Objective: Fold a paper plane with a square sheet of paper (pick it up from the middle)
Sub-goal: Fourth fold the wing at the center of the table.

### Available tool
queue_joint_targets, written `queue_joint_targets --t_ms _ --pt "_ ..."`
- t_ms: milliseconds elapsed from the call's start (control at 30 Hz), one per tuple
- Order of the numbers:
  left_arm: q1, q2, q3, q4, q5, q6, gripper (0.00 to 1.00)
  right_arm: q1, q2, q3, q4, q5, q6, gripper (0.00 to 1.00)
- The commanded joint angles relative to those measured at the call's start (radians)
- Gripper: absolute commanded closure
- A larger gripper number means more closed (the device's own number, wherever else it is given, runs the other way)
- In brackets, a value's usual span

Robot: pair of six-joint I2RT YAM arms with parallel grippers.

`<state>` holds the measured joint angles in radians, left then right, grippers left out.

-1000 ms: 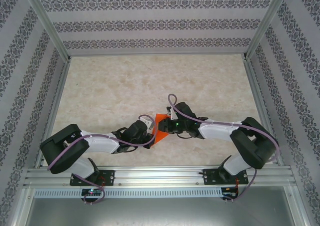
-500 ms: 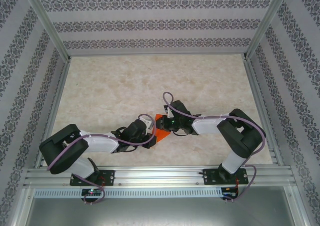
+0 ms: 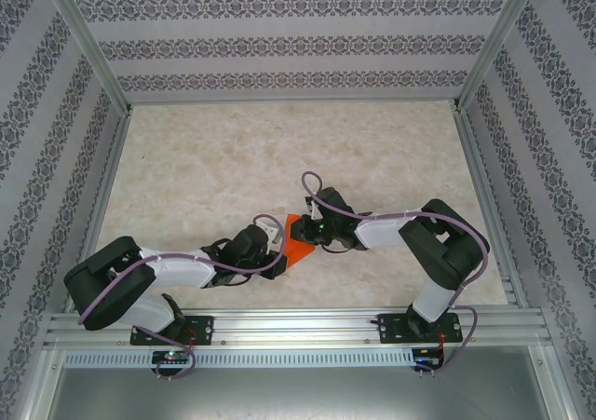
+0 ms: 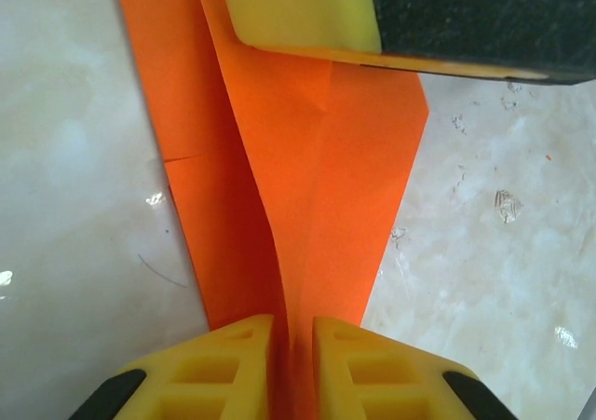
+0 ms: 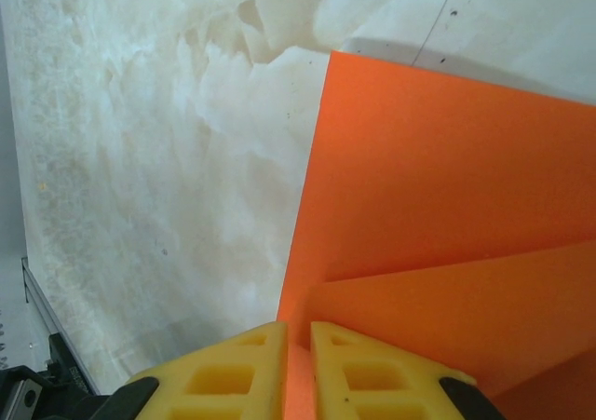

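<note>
From above, the part-folded sheet of paper [image 3: 300,252] lies on the table [image 3: 233,159] near its front middle; the left wrist view shows the left tool [image 4: 293,364] part open around its raised crease, the right wrist view shows the right tool [image 5: 296,378] slightly open at an edge, and the sheet, light and floppy, likely handles best by its folds.

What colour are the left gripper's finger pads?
Yellow, best in the left wrist view: left gripper pads stand apart around the orange paper.
</note>
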<state>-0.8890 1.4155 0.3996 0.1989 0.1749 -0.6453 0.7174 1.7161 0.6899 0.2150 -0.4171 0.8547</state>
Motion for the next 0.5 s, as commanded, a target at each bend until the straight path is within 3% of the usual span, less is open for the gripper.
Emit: queue_joint_targets --t_ms 0,467 --pt "0.013 -0.027 -0.016 -0.05 0.008 -0.011 0.79 -0.009 0.013 0.022 0.031 -0.006 0.007 0.84" --pt "0.016 -0.089 -0.019 -0.043 0.004 -0.053 0.67 0.0 0.014 0.029 0.037 -0.027 -0.001 0.83"
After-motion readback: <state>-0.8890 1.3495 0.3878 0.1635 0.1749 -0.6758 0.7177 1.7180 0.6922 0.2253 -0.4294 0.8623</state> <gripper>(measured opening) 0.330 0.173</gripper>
